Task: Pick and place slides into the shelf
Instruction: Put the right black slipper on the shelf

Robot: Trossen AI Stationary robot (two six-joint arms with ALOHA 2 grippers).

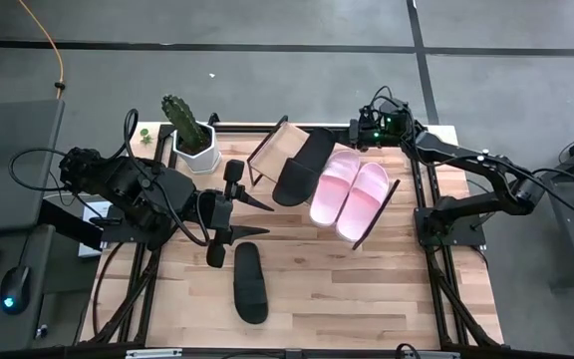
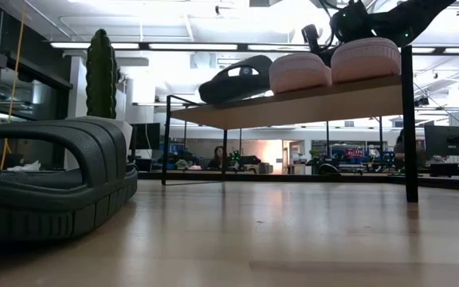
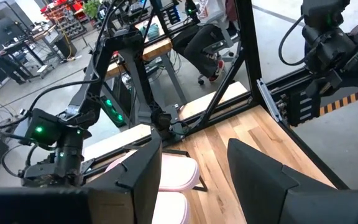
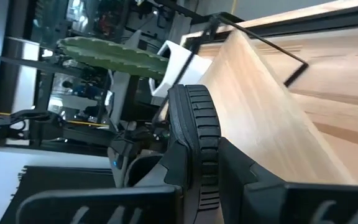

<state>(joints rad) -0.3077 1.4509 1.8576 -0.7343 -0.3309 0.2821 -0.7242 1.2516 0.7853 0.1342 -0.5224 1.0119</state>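
The shelf (image 1: 285, 145) stands at the table's far middle, a slanted wood board on a black wire frame. On it lie one black slide (image 1: 302, 165) and two pink slides (image 1: 335, 184) (image 1: 364, 199), soles on the board. My right gripper (image 1: 352, 133) is at the shelf's far edge, shut on that black slide (image 4: 194, 124). A second black slide (image 1: 250, 282) rests sole-down on the table near the front. My left gripper (image 1: 257, 219) hangs open above the table left of the shelf, nothing between its fingers (image 3: 142, 180). My right gripper pinches the black slide's ribbed sole rim (image 4: 199, 134) at its far end between the two fingers (image 4: 247, 177). The fingers come from the table's far right, nearly level, and lie along the slide. The slide lies on the slanted board (image 4: 260, 93).
A cactus in a white pot (image 1: 189, 135) stands at the far left beside the shelf. Bare tabletop (image 1: 367, 289) stretches along the near right. Black frame rails (image 1: 431, 249) run along both table sides.
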